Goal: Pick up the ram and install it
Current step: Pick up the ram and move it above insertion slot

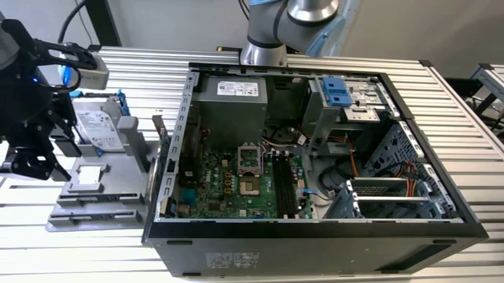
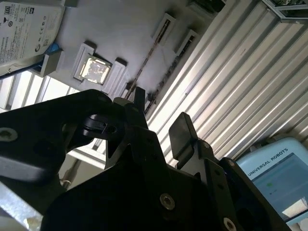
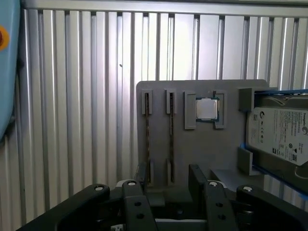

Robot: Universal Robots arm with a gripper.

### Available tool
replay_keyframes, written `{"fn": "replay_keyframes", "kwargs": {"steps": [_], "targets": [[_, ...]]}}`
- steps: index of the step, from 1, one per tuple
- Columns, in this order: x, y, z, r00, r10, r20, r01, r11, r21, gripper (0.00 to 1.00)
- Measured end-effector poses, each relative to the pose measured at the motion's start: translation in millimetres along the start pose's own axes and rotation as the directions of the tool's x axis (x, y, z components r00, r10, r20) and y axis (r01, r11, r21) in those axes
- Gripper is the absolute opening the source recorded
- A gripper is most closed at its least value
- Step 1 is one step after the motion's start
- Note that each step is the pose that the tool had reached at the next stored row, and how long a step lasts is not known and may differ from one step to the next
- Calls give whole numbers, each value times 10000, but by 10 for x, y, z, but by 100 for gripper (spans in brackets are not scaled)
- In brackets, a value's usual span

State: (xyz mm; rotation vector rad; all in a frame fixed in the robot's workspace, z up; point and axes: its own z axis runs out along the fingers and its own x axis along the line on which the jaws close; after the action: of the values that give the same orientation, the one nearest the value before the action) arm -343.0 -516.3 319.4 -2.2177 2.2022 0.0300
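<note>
Exterior view: gripper (image 1: 35,170) hangs at the grey parts tray (image 1: 118,203). First wrist view: ram (image 3: 171,137) stands on edge in a tray slot, fingers (image 3: 195,180) spread and empty, so I'd call it the pick step, not yet grasped. Second wrist view: jaws open; a grasp needs them square across that thin edge.

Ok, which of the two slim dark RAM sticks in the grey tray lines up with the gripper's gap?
The slim dark stick beside the square silver processor chip; the outer stick lines up with one finger instead.

Your arm (image 1: 264,29) is shiny grey with a light blue cap (image 1: 332,26). Your gripper (image 3: 168,175) is black, with two flat fingers (image 3: 196,175) and little round silver screws (image 3: 213,184).
</note>
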Motion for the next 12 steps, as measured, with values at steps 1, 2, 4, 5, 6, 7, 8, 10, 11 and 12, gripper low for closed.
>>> {"fn": "replay_keyframes", "kwargs": {"steps": [1, 2, 4, 5, 6, 7, 8, 10, 11, 12], "targets": [[0, 0, 16, 10000, 0, 0, 0, 10000, 0, 100], [1, 0, 31, 10000, 0, -1, 0, 10000, 0, 100], [2, 0, 63, 10000, 0, 0, 0, 10000, 1, 100], [3, 0, 78, 10000, 1, 0, -1, 10000, 0, 100], [4, 1, 92, 10000, 2, 0, -2, 10000, 1, 100], [7, 1, 107, 10000, 1, 1, -1, 10000, 1, 100], [11, 0, 120, 10000, 1, -1, -1, 10000, 0, 100], [16, 0, 147, 10000, 1, 0, -1, 10000, 0, 100], [21, 0, 160, 10000, 1, 1, -1, 10000, 1, 100], [26, 0, 174, 10000, 0, 1, 0, 10000, 2, 100]]}}
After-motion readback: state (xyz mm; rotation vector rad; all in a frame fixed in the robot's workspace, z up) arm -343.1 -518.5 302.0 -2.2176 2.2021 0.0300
